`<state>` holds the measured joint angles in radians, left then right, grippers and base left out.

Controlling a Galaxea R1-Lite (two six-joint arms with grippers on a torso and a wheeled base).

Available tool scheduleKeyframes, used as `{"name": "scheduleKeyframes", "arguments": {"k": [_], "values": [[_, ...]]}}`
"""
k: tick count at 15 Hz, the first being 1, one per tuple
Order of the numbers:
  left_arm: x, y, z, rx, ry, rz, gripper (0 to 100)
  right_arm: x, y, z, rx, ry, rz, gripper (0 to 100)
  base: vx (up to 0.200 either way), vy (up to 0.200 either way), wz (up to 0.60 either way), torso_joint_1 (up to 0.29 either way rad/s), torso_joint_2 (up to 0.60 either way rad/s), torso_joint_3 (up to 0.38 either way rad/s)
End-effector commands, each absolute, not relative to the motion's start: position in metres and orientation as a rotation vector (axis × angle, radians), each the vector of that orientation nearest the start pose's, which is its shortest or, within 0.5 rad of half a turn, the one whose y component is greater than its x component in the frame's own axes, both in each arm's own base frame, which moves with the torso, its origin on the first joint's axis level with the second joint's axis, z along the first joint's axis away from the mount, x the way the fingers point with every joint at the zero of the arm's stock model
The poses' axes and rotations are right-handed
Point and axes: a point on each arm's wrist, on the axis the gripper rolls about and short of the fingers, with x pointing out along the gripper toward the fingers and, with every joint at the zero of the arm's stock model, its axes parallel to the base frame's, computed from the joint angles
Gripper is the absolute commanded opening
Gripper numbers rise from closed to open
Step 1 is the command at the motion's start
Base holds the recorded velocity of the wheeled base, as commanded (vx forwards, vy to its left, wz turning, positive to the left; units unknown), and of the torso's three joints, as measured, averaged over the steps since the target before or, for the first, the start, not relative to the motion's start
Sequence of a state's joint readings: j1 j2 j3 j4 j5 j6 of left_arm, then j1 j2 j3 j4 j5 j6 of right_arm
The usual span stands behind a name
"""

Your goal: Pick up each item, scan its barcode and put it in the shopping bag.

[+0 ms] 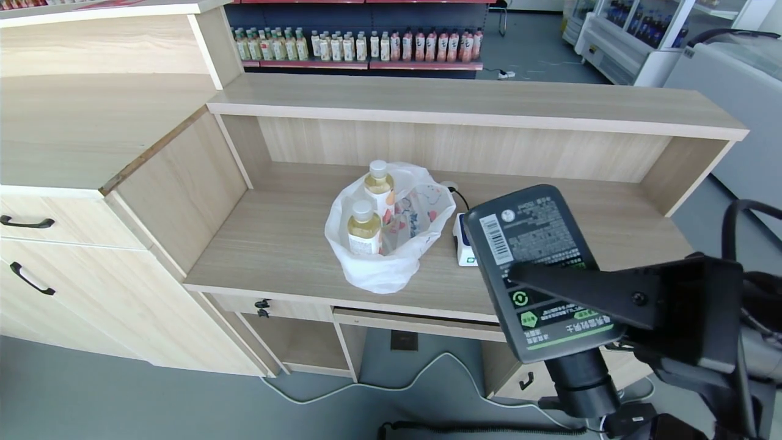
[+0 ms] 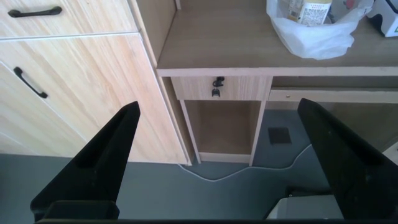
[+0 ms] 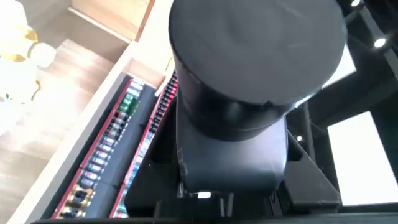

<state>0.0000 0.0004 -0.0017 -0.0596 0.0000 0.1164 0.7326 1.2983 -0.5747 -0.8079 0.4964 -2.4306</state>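
The right gripper (image 1: 550, 287) clasped a black bottle (image 1: 525, 235) near the shopping bag (image 1: 379, 272), while the left gripper (image 2: 217, 106) gaped open below it.

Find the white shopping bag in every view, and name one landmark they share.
Head view: the shopping bag stands mid-counter, beside the white scanner.
Left wrist view: the bag sits on the counter top, up and to one side of the small drawer.
Right wrist view: probably the white blur at the frame's edge, past the held black bottle.
Shared landmark: the pale wooden counter.
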Motion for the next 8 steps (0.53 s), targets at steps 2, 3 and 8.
{"name": "scheduleKeyframes", "arguments": {"k": [2, 3, 8], "values": [[-0.023, 0.000, 0.082, 0.117, -0.061, 0.004, 100, 0.120, 0.146, 0.255, -1.948, -1.628, 0.378, 0, 0.000, 0.000, 0.00, 0.000, 0.00, 0.000], [-0.023, 0.000, 0.082, 0.117, -0.061, 0.004, 100, 0.114, 0.143, 0.258, -1.935, -1.657, 0.355, 0, 0.000, 0.000, 0.00, 0.000, 0.00, 0.000], [-0.023, 0.000, 0.082, 0.117, -0.061, 0.004, 100, 0.102, 0.138, 0.261, -1.868, -1.861, 0.333, 0, 0.000, 0.000, 0.00, 0.000, 0.00, 0.000]]}}
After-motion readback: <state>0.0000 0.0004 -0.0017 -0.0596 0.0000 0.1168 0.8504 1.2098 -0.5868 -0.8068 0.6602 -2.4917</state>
